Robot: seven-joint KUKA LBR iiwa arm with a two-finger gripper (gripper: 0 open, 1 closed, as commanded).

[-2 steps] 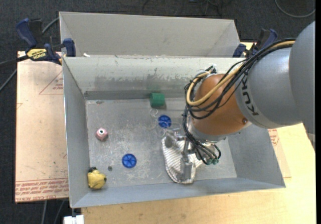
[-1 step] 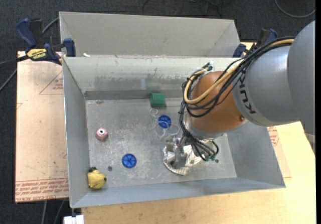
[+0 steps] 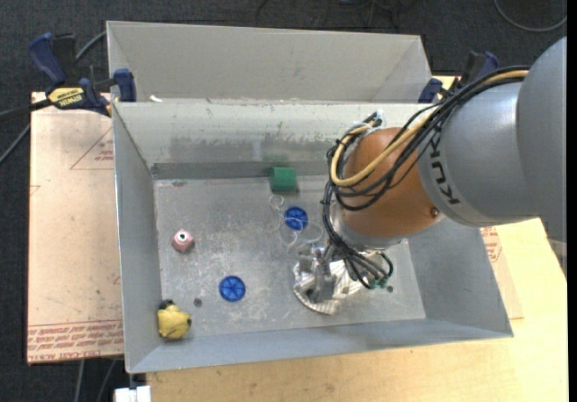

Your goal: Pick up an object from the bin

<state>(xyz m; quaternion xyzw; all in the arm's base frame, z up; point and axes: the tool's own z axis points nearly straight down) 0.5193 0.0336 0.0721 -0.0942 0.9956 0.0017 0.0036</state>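
The grey metal bin [image 3: 135, 211] has steep sloped walls. The arm [image 3: 505, 148] comes in over its right edge, its orange cover [image 3: 388, 197] low and close to the right wall. We judge that a careless lift could brush that wall or snag the cables [image 3: 335, 168] looped round the wrist.

The gripper [image 3: 322, 276] sits low by the bin's front edge, right of the middle, on a pale crumpled thing [image 3: 315, 301]. We cannot tell whether it is spread or closed, nor whether that thing is truly caught. A hold on a loose fold alone might slip on the way up.

A green block [image 3: 283, 179] lies by the back edge and a yellow lump [image 3: 173, 322] in the front left corner. One blue disc [image 3: 295, 218] lies just behind the gripper and could be nudged. A second blue disc [image 3: 232, 288] and a small pink spool [image 3: 183, 241] lie well apart, toward the left edge.

The bin is dull sheet metal with a scuffed, scratched floor. The arm's casing is smooth, and the cover is rounded and glossy. The pale thing looks thin, wrinkled and irregular, and likely to deform. The block is hard-edged, the lump rounded and soft-looking, the discs flat and round, and the spool a short cylinder.
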